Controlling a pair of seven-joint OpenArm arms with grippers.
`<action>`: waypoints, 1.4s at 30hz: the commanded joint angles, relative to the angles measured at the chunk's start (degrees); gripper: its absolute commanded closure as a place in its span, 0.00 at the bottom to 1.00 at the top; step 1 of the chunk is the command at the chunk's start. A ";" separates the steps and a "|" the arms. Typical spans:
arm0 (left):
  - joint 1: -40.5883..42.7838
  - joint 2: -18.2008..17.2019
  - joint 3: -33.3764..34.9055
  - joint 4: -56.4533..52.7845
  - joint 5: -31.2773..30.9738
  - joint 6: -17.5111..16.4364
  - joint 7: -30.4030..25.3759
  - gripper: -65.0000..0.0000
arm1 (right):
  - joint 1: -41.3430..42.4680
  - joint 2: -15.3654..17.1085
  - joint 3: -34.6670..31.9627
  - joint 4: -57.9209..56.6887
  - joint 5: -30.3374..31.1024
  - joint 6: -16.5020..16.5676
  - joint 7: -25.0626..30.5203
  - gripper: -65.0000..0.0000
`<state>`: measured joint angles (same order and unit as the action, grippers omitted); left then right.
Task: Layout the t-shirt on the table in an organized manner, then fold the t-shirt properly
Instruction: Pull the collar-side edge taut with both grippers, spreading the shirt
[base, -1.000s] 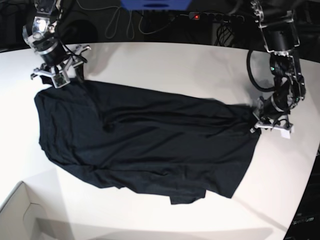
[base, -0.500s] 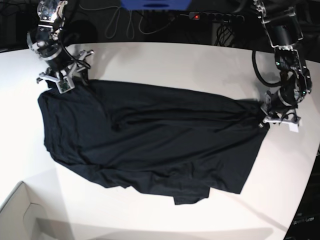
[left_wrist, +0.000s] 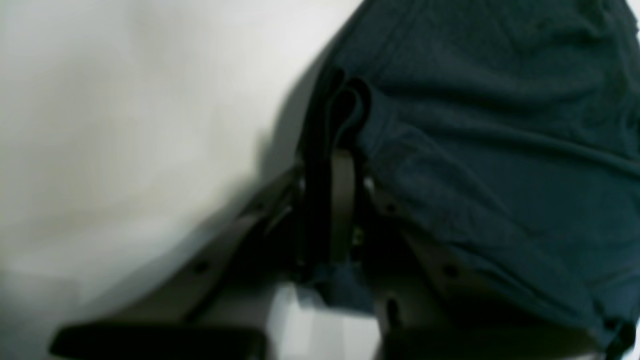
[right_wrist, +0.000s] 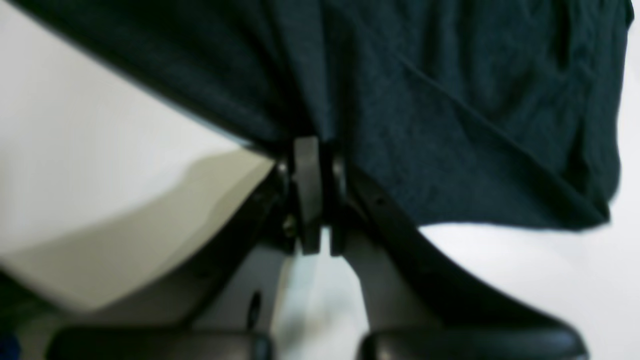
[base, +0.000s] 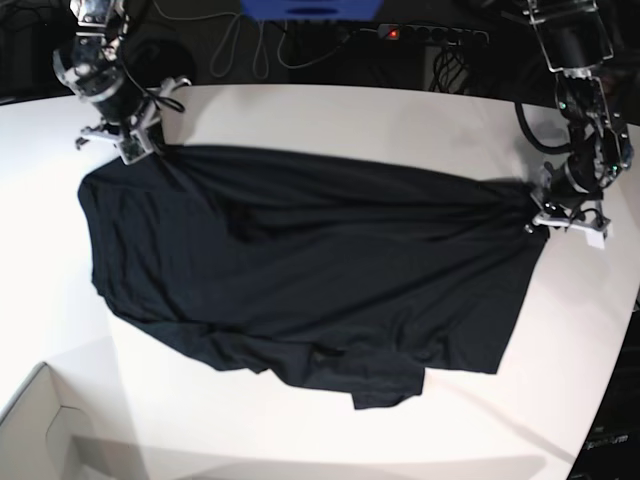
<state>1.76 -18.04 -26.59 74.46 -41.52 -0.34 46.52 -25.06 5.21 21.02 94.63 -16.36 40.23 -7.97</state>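
Note:
The black t-shirt (base: 300, 270) lies spread and wrinkled across the white table (base: 350, 120), pulled taut along its far edge between the two arms. At the back left of the base view, my right gripper (base: 135, 150) is shut on a corner of the shirt. In the right wrist view its fingers (right_wrist: 307, 165) pinch the fabric edge (right_wrist: 450, 100). On the right side of the base view, my left gripper (base: 540, 215) is shut on the opposite edge. In the left wrist view a fold of cloth (left_wrist: 500, 150) sits clamped between its fingers (left_wrist: 342, 190).
A pale cardboard box corner (base: 40, 430) sits at the front left. Cables and a power strip with a red light (base: 395, 33) run behind the table. The table's curved edge (base: 600, 400) passes close to the left arm.
My right gripper has shut on the shirt's back-left corner. The left gripper has carried its edge further right, stretching the far edge.

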 joint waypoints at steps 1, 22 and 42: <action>-0.13 -0.90 -0.27 1.81 -0.37 0.12 -0.85 1.00 | -1.18 0.46 0.22 2.03 0.49 -0.23 0.71 1.00; 11.91 -0.46 -5.10 7.61 -0.46 0.12 -0.85 1.00 | -10.77 0.19 0.13 5.72 0.49 -0.23 7.92 1.00; 15.69 -0.37 -5.19 12.27 -0.46 0.12 -0.85 1.00 | -13.67 0.11 -2.33 6.07 0.58 -0.23 8.71 0.77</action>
<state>17.43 -17.45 -31.42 85.84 -41.80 -0.40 45.93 -38.00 5.04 18.41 99.72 -16.56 40.23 -0.75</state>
